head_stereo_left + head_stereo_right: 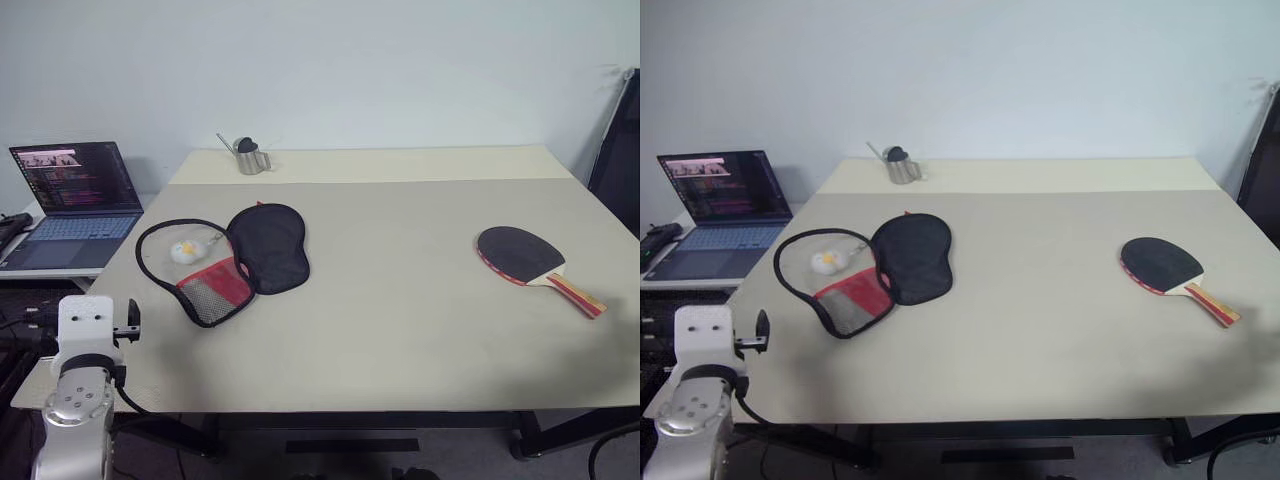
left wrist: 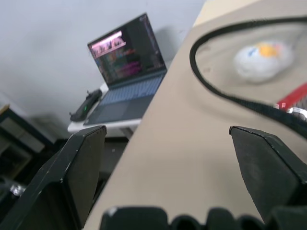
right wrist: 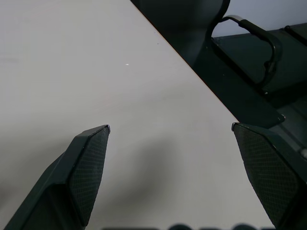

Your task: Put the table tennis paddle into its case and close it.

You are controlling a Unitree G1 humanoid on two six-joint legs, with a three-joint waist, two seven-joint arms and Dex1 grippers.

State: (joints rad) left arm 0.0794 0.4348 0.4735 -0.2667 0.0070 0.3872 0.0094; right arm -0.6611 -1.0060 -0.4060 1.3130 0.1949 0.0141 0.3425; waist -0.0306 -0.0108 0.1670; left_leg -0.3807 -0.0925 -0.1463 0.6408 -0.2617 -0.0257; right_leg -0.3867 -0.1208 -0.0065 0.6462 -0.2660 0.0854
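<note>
My left gripper (image 2: pixel 168 139) hangs at the desk's (image 1: pixel 400 330) left edge, fingers spread wide, nothing between them, the case's zipper rim just ahead. My right gripper (image 3: pixel 170 132) is spread wide too, empty, over the bare desk near its right edge. The case (image 1: pixel 235 260) lies unzipped, flap folded open, toward the left edge, a small white thing (image 1: pixel 184 251) inside. The paddle (image 1: pixel 530 262) lies flat near the right edge, handle toward the front right corner
</note>
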